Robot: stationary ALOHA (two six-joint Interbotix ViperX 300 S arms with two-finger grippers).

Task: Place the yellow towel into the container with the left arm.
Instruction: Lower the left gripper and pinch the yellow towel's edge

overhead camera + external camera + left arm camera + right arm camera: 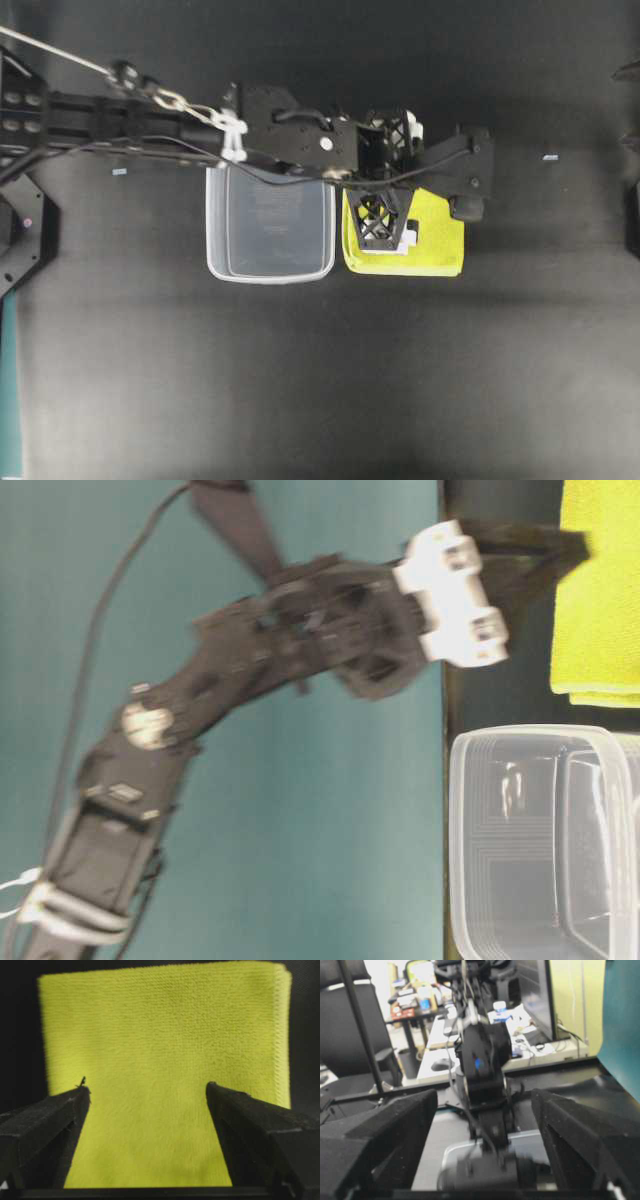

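The yellow towel (432,238) lies folded flat on the black table, just right of the container (270,228), a clear empty tub. My left gripper (388,178) hangs over the towel's left part, pointing down. In the left wrist view the towel (165,1050) fills the frame and the left gripper (147,1092) is open, with black fingers (60,1120) wide apart over the cloth and nothing between them. The table-level view shows its white pads (450,585) near the towel (600,590) and the container (540,840). My right gripper (485,1095) is open and empty, facing the left arm.
The left arm (150,120) stretches from the left edge across the container's far rim, with cables and white zip ties. Small white markers (549,157) lie on the table. A teal backdrop (300,810) borders the table. The right arm shows only at the right edge (630,72).
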